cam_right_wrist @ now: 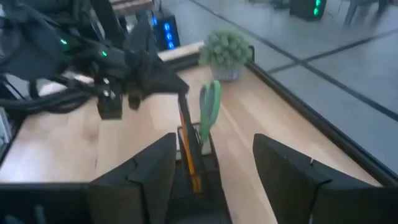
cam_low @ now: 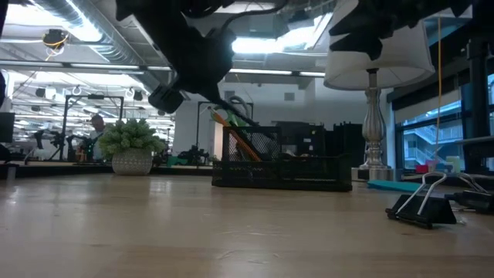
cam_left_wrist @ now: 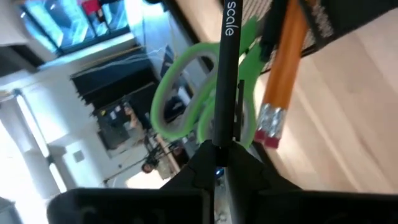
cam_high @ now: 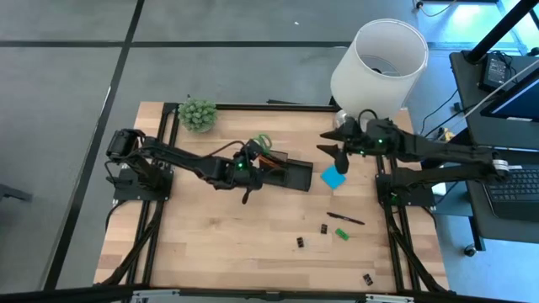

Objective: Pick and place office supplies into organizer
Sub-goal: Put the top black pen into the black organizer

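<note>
The black mesh organizer [cam_high: 295, 175] sits mid-table, with the green-handled scissors [cam_left_wrist: 180, 93] and orange pencils [cam_left_wrist: 283, 74] standing in its left end. My left gripper [cam_high: 247, 171] hovers at that end, shut on a black pen [cam_left_wrist: 225, 81]. My right gripper [cam_high: 335, 154] hangs open above the table by the organizer's right end, over the blue sticky-note pad [cam_high: 333, 178]. On the table nearer the front lie another black pen [cam_high: 346, 218], a small green piece [cam_high: 342, 234] and black clips [cam_high: 301, 242]. My left gripper pinches the black pen's barrel [cam_left_wrist: 221, 134] between its two fingers. The pen is lifted clear of the table and tilted. Its far end [cam_low: 235, 112] slants down toward the organizer's left compartment beside the scissors. Its other end [cam_high: 246, 196] is held at the fingertips.
A white-shaded lamp [cam_high: 379, 63] stands at the far right corner, close behind my right arm. A potted plant [cam_high: 198, 114] sits at the far left. A binder clip [cam_low: 421, 207] lies near the front edge. Bare wood stretches across the near left of the table [cam_high: 194, 244].
</note>
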`<action>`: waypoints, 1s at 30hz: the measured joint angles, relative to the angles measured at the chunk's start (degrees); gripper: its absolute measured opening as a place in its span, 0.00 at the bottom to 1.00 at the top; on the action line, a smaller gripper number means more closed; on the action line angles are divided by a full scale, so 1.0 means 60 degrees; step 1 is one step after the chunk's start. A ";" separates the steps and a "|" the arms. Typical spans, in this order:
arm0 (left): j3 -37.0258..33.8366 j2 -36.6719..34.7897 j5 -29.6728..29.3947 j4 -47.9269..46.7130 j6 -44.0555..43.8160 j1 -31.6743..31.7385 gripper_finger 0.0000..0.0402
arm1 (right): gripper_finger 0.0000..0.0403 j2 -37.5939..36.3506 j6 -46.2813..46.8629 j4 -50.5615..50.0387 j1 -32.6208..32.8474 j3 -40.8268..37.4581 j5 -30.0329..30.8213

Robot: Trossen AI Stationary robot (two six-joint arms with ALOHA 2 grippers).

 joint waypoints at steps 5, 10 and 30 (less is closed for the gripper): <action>-0.0004 0.0096 0.0536 0.0062 0.0424 0.0123 0.03 | 0.54 -0.0212 0.0015 0.0098 0.0006 -0.0227 -0.0004; 0.0005 0.0388 0.0517 0.0242 0.0987 0.0140 0.03 | 0.54 -0.0212 -0.0014 0.0098 0.0002 -0.0228 -0.0004; 0.0039 0.0627 0.0087 0.0655 0.1328 0.0198 0.20 | 0.54 -0.0209 -0.0011 -0.0087 -0.0060 -0.0228 -0.0001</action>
